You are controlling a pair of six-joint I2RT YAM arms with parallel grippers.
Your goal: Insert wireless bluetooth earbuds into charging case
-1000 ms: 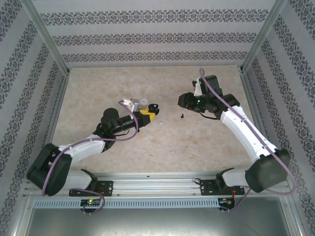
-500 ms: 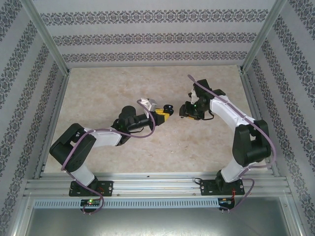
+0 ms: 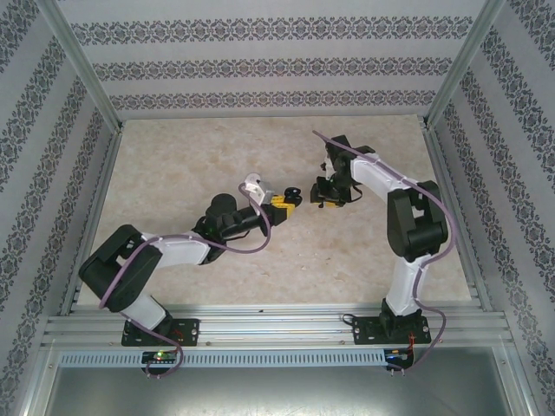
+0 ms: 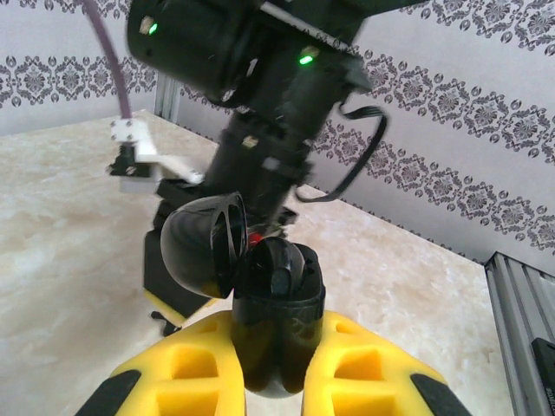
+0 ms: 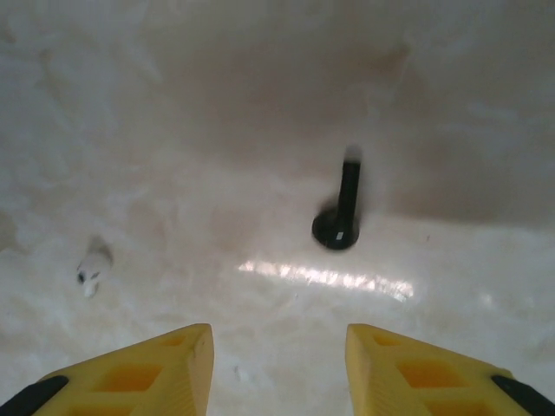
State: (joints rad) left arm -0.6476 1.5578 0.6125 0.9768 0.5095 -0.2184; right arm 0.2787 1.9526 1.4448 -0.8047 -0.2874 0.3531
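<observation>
My left gripper (image 3: 289, 199) (image 4: 277, 334) is shut on a black charging case (image 4: 279, 299) (image 3: 294, 194) that stands upright between the yellow fingers. Its rounded lid (image 4: 202, 247) is swung open to the left. My right gripper (image 3: 327, 196) (image 5: 277, 364) points down at the table just right of the case, open, with nothing between its fingers. A black earbud (image 5: 341, 217) lies on the marble ahead of it, stem pointing away. A white earbud (image 5: 89, 278) lies further left. A small black piece (image 4: 164, 321) shows on the table under the right gripper.
The right arm's wrist (image 4: 260, 104) hangs close behind the case, with its cable (image 4: 364, 156) looping to the right. The marbled tabletop (image 3: 217, 147) is walled by patterned panels and metal posts (image 3: 82, 69). A metal rail (image 4: 520, 329) runs along the table's right edge.
The left gripper carried the open case rightward toward the middle. The right arm moved down, so its gripper now hangs over the black earbud beside the case.
</observation>
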